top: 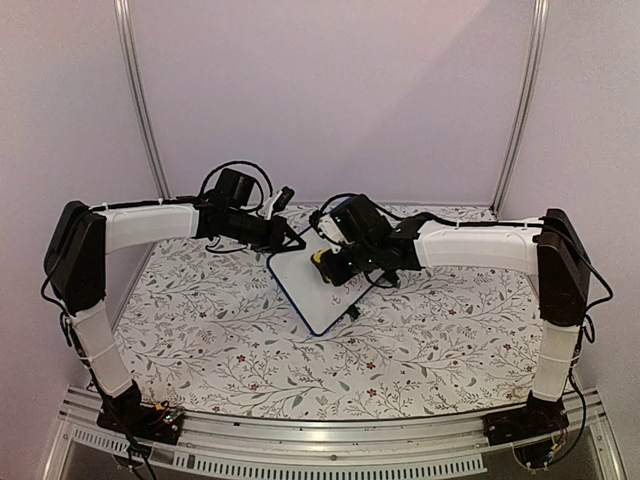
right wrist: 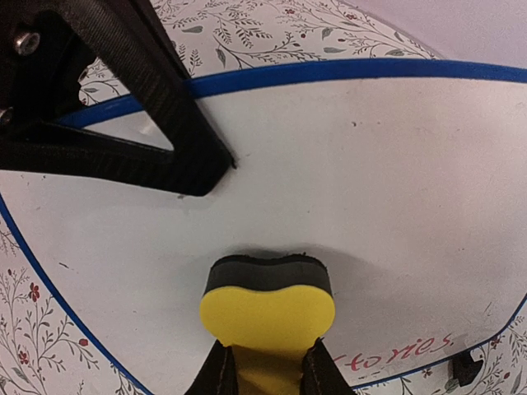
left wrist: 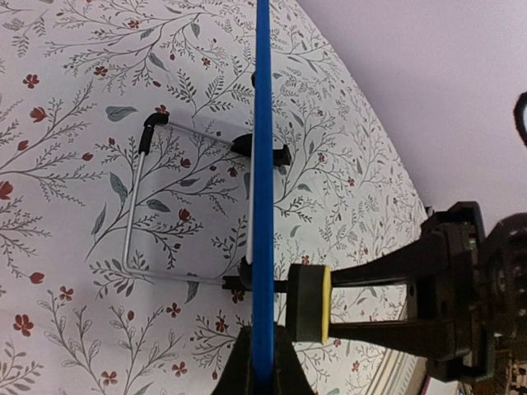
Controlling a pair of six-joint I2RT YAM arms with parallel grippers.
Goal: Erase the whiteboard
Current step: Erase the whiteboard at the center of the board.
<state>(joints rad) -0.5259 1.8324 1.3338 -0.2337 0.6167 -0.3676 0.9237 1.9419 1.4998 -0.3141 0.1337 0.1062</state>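
The whiteboard [top: 305, 290] is propped up at the middle of the table [top: 230, 340], with a wire stand [left wrist: 136, 214] set on the table behind it. Its edge is clamped between the jaws of the left gripper [left wrist: 262, 366], which reaches in from the left. A sponge eraser [right wrist: 268, 309] is held in the jaws of the right gripper [right wrist: 268, 374] just before the board's face; contact cannot be told. A line of writing [right wrist: 395, 354] is found right of the eraser, near the board's edge.

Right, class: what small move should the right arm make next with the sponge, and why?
Probably slide the yellow sponge in the right gripper sideways onto the red writing near a corner of the whiteboard; the left gripper grips the board's edge.
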